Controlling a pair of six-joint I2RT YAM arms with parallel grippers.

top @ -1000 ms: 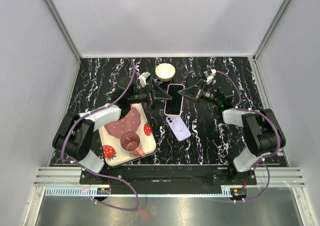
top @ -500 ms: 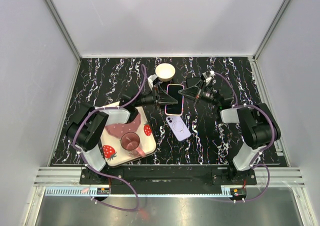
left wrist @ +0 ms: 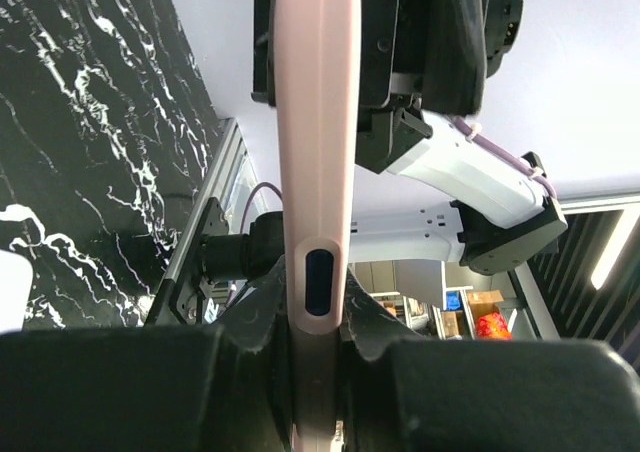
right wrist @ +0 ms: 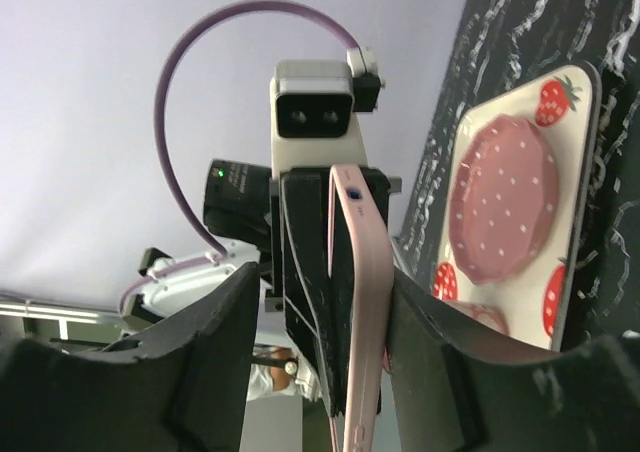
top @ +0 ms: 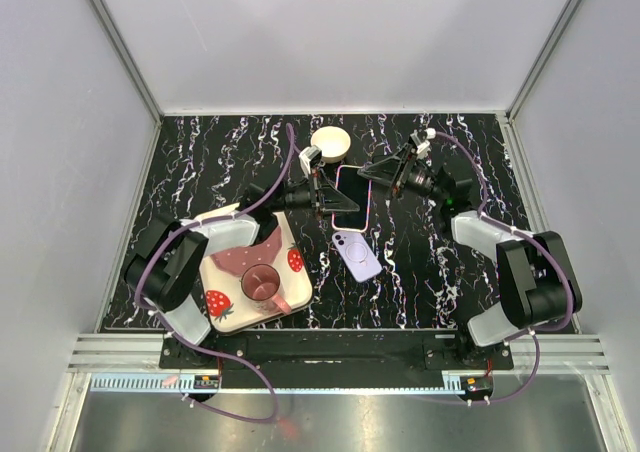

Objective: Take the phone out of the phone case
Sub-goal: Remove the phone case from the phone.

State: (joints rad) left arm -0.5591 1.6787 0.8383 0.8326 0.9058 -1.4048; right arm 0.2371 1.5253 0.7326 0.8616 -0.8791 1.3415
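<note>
The pink phone case (top: 362, 210) with the black-screened phone (top: 348, 200) in it is held off the table at mid-table, between both arms. My left gripper (top: 329, 194) is shut on the case's left long edge; in the left wrist view the pink edge (left wrist: 315, 122) runs up from between the closed fingers (left wrist: 318, 302). My right gripper (top: 373, 179) stands open around the opposite edge. In the right wrist view the case (right wrist: 365, 272) sits between the spread jaws (right wrist: 322, 277), against the right finger and apart from the left one.
A lilac phone-shaped slab (top: 357, 255) lies face down just in front of the case. A strawberry-print tray (top: 222, 302) with a pink plate (top: 250, 250) and a cup (top: 262, 284) sits front left. A cream bowl (top: 330, 142) stands behind the case.
My left gripper moved in and closed on the case's left edge. My right gripper, shut a second ago, has opened around the right edge. The case has stayed up off the table.
</note>
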